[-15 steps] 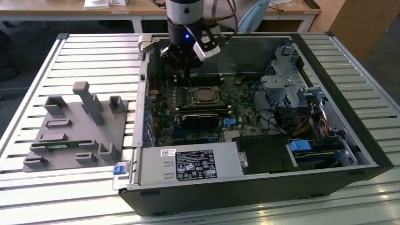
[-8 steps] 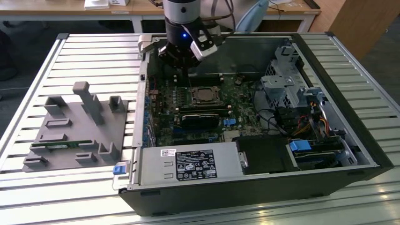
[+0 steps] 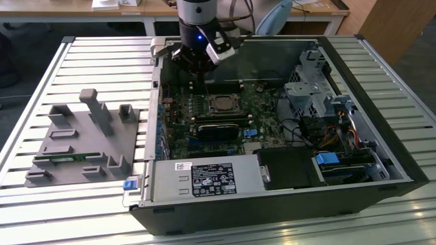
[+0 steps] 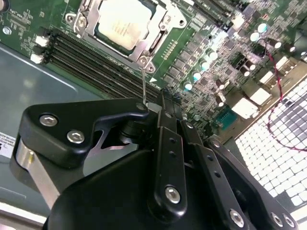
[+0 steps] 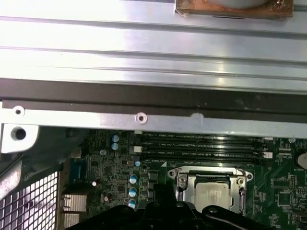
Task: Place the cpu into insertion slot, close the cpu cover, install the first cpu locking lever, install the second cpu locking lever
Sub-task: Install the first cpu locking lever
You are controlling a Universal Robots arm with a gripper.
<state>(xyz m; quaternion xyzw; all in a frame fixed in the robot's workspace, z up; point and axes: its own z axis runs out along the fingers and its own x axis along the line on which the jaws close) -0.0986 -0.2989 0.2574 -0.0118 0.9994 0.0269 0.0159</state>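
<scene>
A lab: open computer case (image 3: 354, 168) on slatted workbench (image 3: 102, 61)

Open room above the insertion slot (image 3: 222, 103); memory slots (image 4: 96, 62) just beside

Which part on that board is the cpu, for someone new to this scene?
Start at the open computer case and find the green board on its floor. Near the board's middle, just below the arm's pincer, a metal frame surrounds the cpu. It is the one pale, silvery square there, unlike the long black memory slots beside it.
</scene>
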